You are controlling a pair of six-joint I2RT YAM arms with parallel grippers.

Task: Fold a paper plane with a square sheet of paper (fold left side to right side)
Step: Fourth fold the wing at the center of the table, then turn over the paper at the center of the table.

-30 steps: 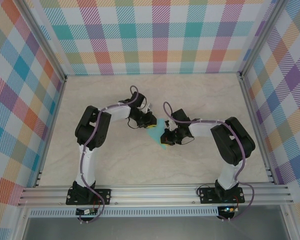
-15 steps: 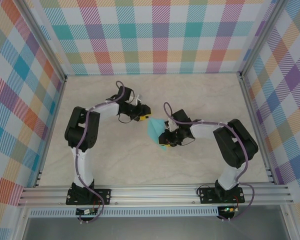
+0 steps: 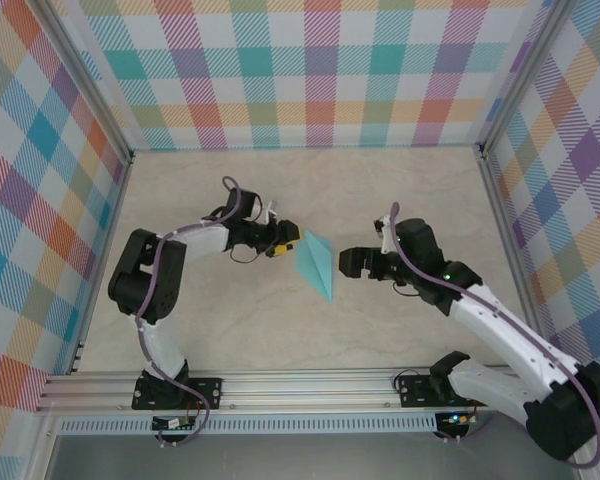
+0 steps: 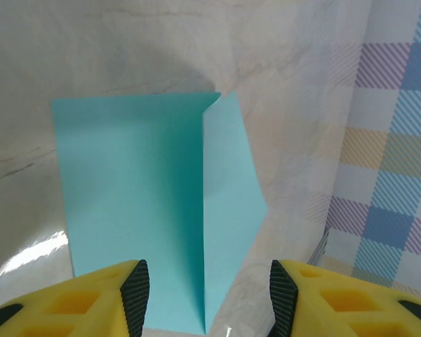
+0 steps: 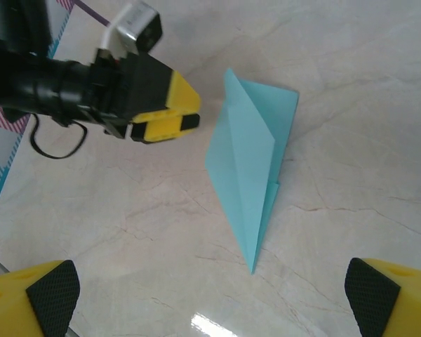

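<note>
1. Grippers stand clear: my left gripper (image 3: 283,243) has its jaws parted and my right gripper (image 3: 348,263) is spread wide, neither holding anything.
2. Between them, just ahead of my left gripper, the paper plane (image 3: 315,265) lies flat on the bench (image 3: 230,320).
3. One fold looks laid, I judge; the next calls for pinching the left edge and carrying it rightward.
4. Left wrist view brings out the centre crease; overhead gives the whole dart.

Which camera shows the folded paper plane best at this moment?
The right wrist view: the whole paper plane lies in frame, pointed tip to wide end, its folded layers distinct. The top external view shows it whole but small. The left wrist view shows it close, crease clear, but the dart outline is hard to read.
</note>
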